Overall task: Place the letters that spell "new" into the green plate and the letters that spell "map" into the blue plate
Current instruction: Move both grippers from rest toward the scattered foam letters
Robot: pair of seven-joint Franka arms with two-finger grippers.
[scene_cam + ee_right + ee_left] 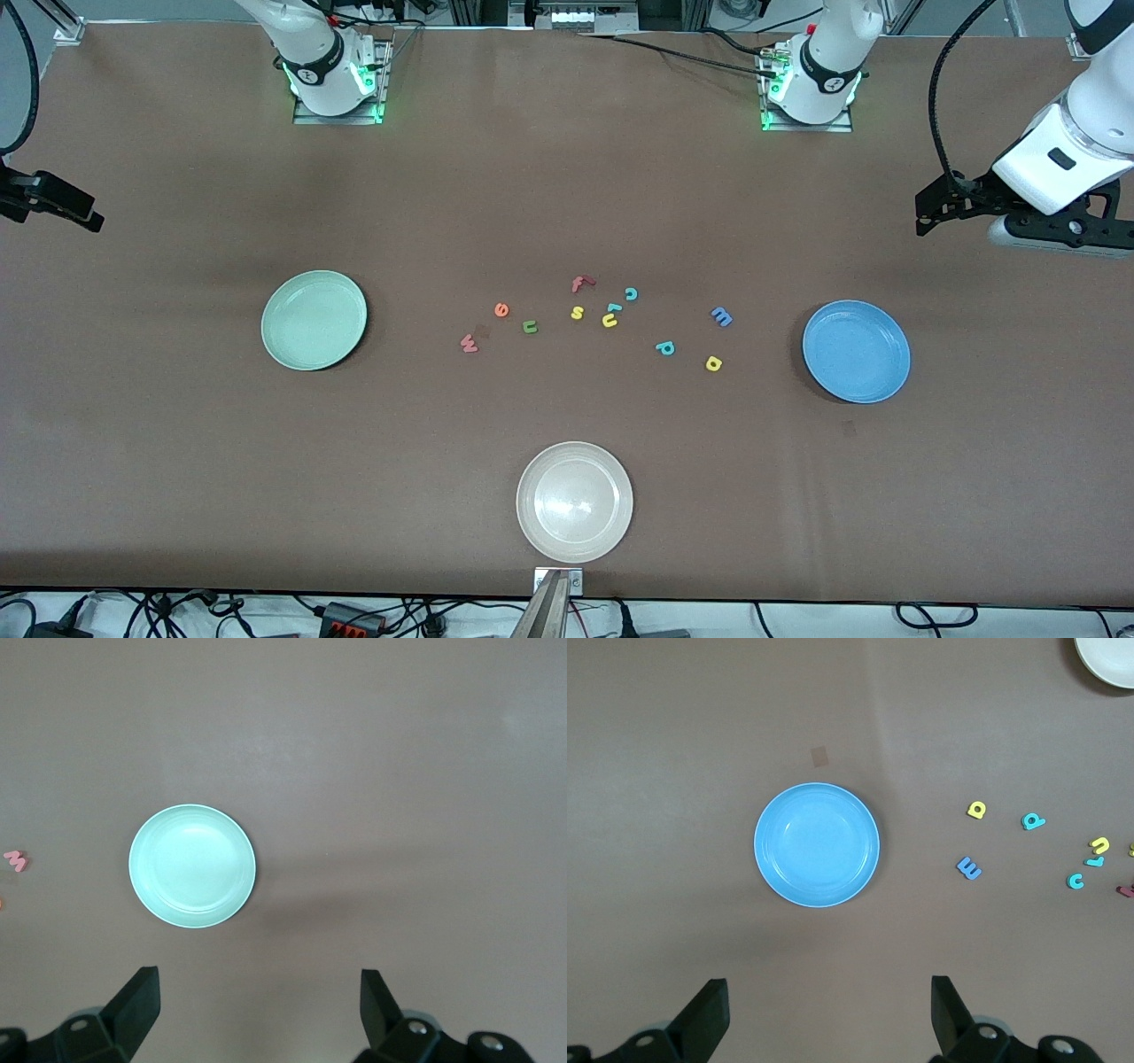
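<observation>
The pinkish-red w [469, 343], orange e [501, 309] and green n [530, 327] lie on the table toward the green plate [314, 320]. The blue m [721, 316], teal p [664, 348] and yellow a [713, 362] lie toward the blue plate [856, 351]. Both plates hold nothing. My left gripper [828, 992] hangs open over bare table at the left arm's end, beside the blue plate [817, 844]. My right gripper [260, 983] hangs open over bare table at the right arm's end, beside the green plate [192, 865]. Neither holds anything.
An off-white plate [574, 501] sits near the front camera's edge of the table. Between the two letter groups lie a red f [580, 283], yellow s [577, 312], yellow u [609, 321], teal l [614, 307] and teal c [631, 293].
</observation>
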